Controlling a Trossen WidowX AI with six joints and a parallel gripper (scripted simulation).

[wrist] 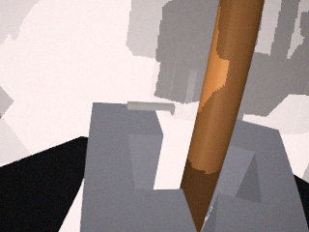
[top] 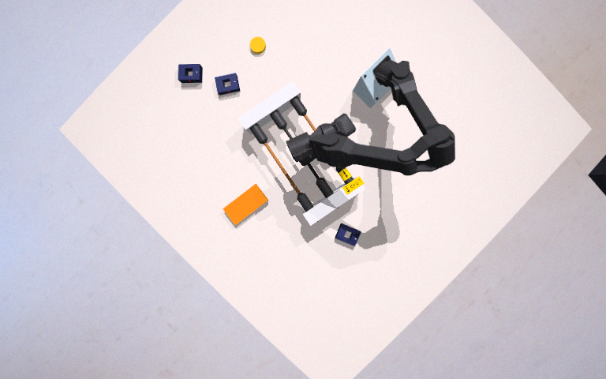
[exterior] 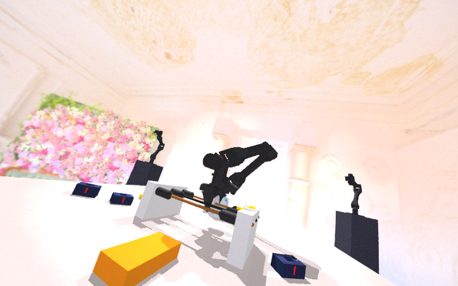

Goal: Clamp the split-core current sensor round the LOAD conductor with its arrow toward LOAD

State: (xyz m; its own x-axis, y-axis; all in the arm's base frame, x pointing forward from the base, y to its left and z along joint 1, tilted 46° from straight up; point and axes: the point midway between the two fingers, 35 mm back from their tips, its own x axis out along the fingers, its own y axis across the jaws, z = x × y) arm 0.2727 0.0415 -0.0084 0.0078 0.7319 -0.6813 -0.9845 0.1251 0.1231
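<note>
From above, a black arm (top: 374,157) reaches over the white-ended rack (top: 271,105) on the pale counter (top: 231,290), from its base (top: 364,91) between one and two o'clock of the rack. The yellow LOAD marker (top: 353,185) sits at the rack's four o'clock corner. Around the rack lie two dark blue blocks (top: 189,73) (top: 226,84) toward ten o'clock, a yellow disc (top: 257,45) toward eleven, another blue block (top: 346,238) toward five and an orange block (top: 245,204) between seven and eight. The arm hides the pincer's tips.

In the exterior view, the pincer (exterior: 209,204) points down at the rods, toward six o'clock; its grip is too small to read here. A red arrow shows on each blue block.

The wrist view shows the pincer (wrist: 181,161) gripping the grey sensor (wrist: 113,164), a black finger at nine o'clock and another at three. The sensor's two halves stand apart, unlatched, with a copper conductor (wrist: 229,77) running between them from one o'clock down toward six. The sensor's arrow cannot be made out.
</note>
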